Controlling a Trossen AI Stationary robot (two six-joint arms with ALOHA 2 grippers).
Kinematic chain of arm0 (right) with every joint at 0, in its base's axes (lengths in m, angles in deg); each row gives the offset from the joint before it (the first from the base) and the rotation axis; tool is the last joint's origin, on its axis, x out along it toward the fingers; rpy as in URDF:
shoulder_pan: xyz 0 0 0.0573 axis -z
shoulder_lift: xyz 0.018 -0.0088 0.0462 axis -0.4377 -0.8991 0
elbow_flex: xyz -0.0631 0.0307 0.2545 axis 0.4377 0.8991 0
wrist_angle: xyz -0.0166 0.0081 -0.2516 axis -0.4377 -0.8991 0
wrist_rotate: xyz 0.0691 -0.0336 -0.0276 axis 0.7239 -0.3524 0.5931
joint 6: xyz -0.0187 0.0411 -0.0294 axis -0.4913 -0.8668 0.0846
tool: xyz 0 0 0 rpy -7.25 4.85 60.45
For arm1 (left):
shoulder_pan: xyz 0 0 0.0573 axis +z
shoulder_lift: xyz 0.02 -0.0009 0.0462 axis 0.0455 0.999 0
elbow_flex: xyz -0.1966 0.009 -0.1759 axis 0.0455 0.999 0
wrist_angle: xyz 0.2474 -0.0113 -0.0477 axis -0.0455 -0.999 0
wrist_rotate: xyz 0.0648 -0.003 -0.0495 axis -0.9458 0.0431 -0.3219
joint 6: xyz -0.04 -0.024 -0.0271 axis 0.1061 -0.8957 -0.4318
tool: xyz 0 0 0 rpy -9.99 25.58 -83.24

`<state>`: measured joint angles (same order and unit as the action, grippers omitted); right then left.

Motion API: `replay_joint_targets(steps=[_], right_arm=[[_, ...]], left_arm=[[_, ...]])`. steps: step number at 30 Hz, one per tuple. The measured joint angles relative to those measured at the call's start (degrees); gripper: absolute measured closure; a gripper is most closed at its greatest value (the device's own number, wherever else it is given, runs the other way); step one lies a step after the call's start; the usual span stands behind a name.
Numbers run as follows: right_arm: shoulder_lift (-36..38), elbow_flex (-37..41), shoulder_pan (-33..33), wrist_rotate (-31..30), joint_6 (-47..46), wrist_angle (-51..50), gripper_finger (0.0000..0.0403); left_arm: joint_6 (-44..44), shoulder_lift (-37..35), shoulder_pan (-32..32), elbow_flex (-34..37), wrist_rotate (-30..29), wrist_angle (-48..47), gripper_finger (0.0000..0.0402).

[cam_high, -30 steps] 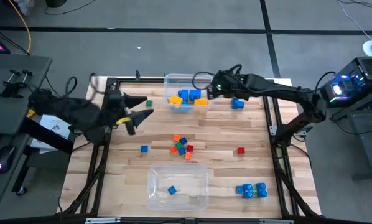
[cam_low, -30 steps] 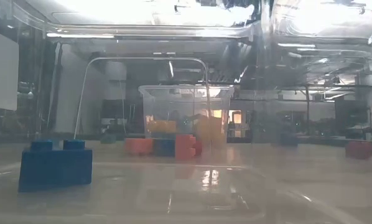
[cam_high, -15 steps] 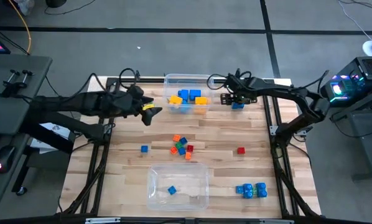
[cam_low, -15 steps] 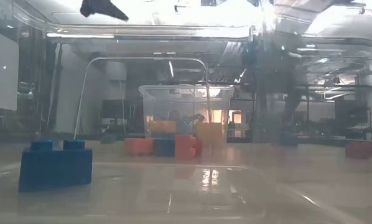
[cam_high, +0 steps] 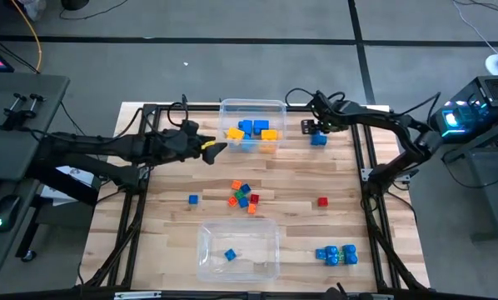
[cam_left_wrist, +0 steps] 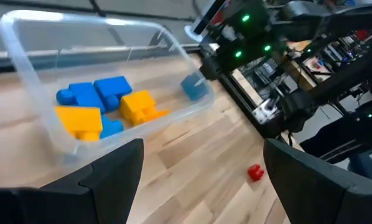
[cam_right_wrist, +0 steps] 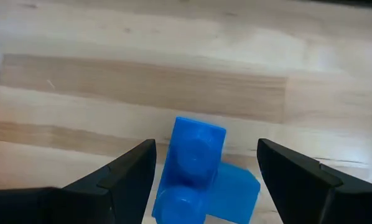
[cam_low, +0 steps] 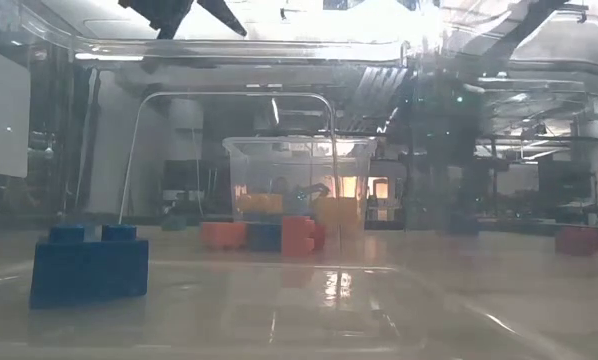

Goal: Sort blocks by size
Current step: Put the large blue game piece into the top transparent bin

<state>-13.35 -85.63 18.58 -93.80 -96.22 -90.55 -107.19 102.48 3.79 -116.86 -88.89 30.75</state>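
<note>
Straddling a half-hidden blue brick [cam_right_wrist: 195,165]

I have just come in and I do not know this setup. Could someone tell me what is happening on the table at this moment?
Two robot arms are sorting toy blocks by size. The right gripper hangs open over a larger blue block on the table, beside the far bin that holds big blue and yellow blocks. The left gripper is open and empty by that bin's other side. Small cubes lie mid-table; the near bin holds one.
</note>
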Motion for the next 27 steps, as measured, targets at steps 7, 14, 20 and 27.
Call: replay_joint_targets(steps=[7,14,20,27], right_arm=[[-5.12,0.01,-1.21,0.15,-1.97,3.41,0.0128],[-6.82,0.01,-1.19,-2.05,-4.58,4.65,0.0173],[-6.99,-0.42,-1.55,-1.13,-5.87,4.72,0.0273],[-0.36,-8.96,-5.77,-6.38,-1.67,4.78,0.0273]], left_arm=[[4.99,-0.05,2.34,0.02,1.25,3.74,0.0085],[8.19,-0.38,3.62,0.02,7.15,4.50,0.0085],[15.83,-3.20,6.32,0.00,12.60,8.57,0.0085],[22.13,-11.47,11.53,0.00,12.77,9.66,0.0085]])
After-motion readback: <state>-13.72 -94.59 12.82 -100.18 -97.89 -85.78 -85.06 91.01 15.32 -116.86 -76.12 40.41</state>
